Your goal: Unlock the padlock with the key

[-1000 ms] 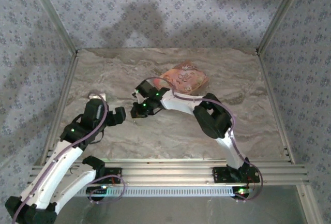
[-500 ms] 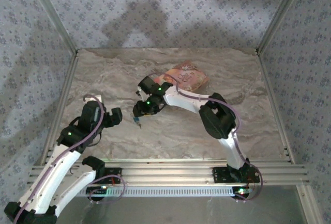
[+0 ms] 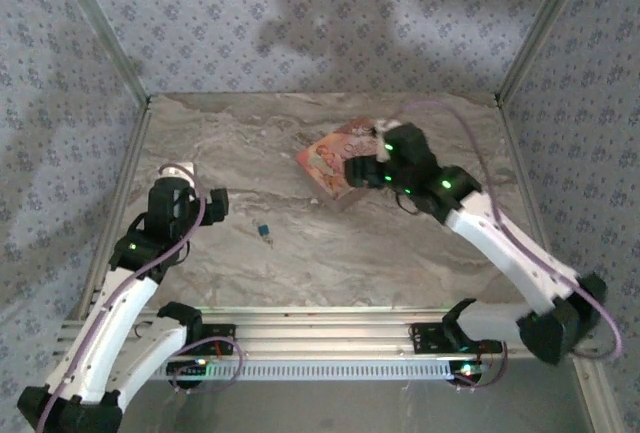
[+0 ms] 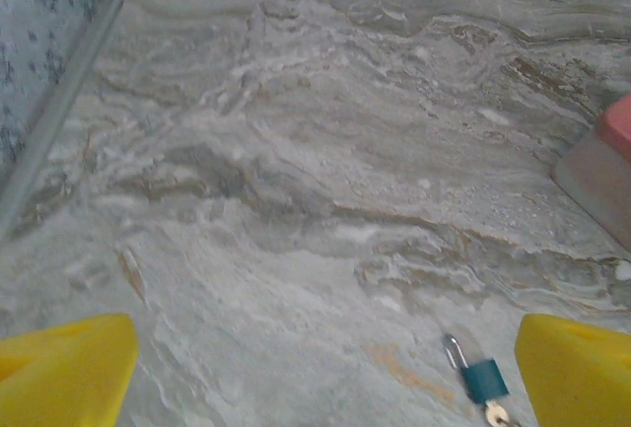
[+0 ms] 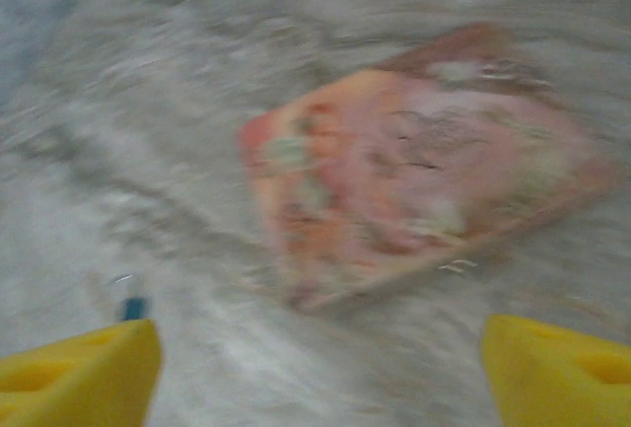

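Your padlock (image 4: 483, 380) lies on the table (image 4: 296, 200) near one fingertip of the left gripper (image 4: 320, 378), which gapes empty. The right gripper (image 5: 315, 373), likewise spread, faces the pink box (image 5: 414, 161); blur smears that view, and the key (image 4: 496, 413) is cut off

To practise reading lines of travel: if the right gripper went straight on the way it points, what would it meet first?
Most likely the pink box, lying dead ahead of the open right gripper in its wrist view. The padlock sits left of that line. Its distance is unclear.
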`<move>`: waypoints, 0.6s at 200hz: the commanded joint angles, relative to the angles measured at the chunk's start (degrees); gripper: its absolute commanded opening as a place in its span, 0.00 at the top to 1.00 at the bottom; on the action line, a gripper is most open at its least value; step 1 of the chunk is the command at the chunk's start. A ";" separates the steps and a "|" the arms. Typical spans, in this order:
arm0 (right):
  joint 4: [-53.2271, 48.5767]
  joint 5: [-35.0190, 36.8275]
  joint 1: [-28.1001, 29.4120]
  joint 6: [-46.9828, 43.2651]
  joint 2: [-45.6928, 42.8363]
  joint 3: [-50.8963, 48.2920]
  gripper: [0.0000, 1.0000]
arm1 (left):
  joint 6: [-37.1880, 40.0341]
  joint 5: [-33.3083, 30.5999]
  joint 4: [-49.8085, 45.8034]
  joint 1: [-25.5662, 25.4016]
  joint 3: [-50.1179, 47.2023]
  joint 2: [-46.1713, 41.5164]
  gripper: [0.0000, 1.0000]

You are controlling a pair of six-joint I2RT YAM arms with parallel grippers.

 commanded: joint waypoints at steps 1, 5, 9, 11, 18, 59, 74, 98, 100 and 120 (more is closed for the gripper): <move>4.44 11.92 -6.45 -3.18 -7.75 -10.66 0.02 | 10.16 -3.67 10.37 1.23 -2.58 3.25 0.02; 5.59 12.84 -8.20 -3.51 -9.17 -12.64 0.00 | 10.11 -4.66 11.54 1.65 -3.15 4.16 0.02; 6.99 13.74 -9.86 -3.86 -10.26 -14.64 0.00 | 10.08 -5.29 12.84 2.14 -3.76 5.15 0.02; 7.76 14.06 -10.65 -4.13 -10.72 -15.64 0.00 | 9.95 -5.37 13.54 2.32 -4.10 5.62 0.02; 11.29 14.63 -13.73 -5.59 -12.11 -19.47 0.00 | 9.72 -5.10 16.35 3.47 -5.54 7.15 0.02; 29.99 11.86 -27.31 -9.30 -11.66 -35.82 0.00 | 6.00 3.08 37.42 11.59 -16.83 15.73 0.02; 35.88 12.50 -29.55 -9.88 -9.35 -39.09 0.00 | 6.53 6.16 42.75 14.03 -18.71 19.42 0.02; 48.47 11.87 -32.80 -11.91 -4.02 -44.02 0.00 | 9.27 8.56 51.57 15.54 -21.11 22.88 0.02; 49.34 11.66 -33.02 -11.94 -3.58 -44.25 0.00 | 9.42 8.73 52.46 15.60 -21.34 23.15 0.02; 61.42 9.41 -34.11 -13.39 0.57 -47.65 0.00 | 10.58 10.27 61.78 16.43 -23.75 26.07 0.02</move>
